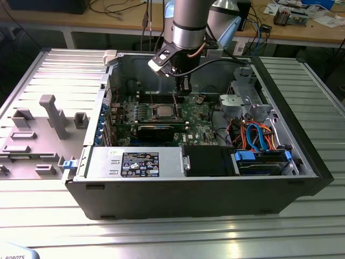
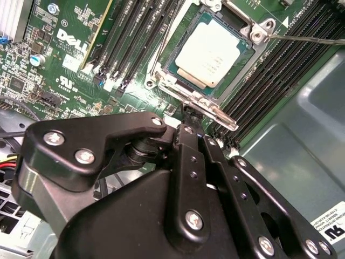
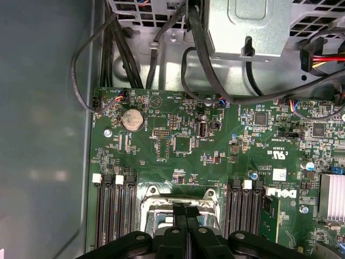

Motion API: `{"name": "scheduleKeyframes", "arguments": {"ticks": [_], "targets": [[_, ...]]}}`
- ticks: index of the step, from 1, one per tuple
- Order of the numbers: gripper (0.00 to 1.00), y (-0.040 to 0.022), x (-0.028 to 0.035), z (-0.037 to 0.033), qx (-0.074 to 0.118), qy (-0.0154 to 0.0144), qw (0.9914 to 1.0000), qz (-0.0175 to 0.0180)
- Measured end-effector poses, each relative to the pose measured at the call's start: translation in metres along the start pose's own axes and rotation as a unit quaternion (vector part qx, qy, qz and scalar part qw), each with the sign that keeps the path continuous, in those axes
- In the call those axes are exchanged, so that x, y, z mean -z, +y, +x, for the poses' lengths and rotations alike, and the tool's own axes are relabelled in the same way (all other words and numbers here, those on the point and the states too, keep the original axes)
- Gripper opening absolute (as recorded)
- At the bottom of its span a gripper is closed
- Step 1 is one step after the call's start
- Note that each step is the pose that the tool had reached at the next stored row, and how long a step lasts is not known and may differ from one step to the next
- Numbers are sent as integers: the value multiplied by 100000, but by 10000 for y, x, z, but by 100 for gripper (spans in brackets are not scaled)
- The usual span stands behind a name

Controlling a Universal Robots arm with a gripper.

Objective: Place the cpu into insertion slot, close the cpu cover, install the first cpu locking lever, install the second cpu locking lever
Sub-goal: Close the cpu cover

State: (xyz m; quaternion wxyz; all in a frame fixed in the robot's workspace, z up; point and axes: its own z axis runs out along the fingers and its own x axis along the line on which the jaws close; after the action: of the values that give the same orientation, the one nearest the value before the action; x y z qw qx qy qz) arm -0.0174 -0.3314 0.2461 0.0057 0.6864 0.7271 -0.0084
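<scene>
A ribbed metal table (image 1: 172, 232) is carrying an open computer case (image 1: 215, 189), which is lying on its side with the interior facing up. On the exterior view's left, a grey moulded tray (image 1: 38, 140) is sitting beside the case. The robot arm (image 1: 188, 21) is reaching down into the case from above. The green circuit board (image 1: 202, 129) is lying flat on the case floor.

The gripper (image 1: 183, 93) is hanging low over the board, just beside the socket. In the first wrist view its two black fingers (image 3: 179, 221) are pressing together with only a thin seam between them, and nothing is showing in their grasp.

In the second wrist view the insertion slot (image 2: 159, 74) is sitting just past the fingertips, between rows of black memory slots (image 2: 269, 81). The cpu cover (image 2: 199, 97) appears to be standing open at its edge, by the fingertips. The cpu (image 2: 214, 54) is sitting in the slot, its pale metal top lying uncovered. A thin lever rod (image 2: 307, 38) is running out from one socket corner across the memory slots.
</scene>
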Motion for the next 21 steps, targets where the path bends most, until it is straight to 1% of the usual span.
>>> {"name": "scheduleKeyframes", "arguments": {"ticks": [4, 6, 15, 20, 21], "targets": [[11, -4, 0, 0, 4, 1, 100000, -1], [11, -24, -2, 1, 2, 4, 100000, 23], [11, -41, -8, 2, -3, 2, 100000, 34], [11, -77, -34, 5, 6, 5, 100000, 33], [11, -75, -39, 5, 11, 12, 100000, 117]]}}
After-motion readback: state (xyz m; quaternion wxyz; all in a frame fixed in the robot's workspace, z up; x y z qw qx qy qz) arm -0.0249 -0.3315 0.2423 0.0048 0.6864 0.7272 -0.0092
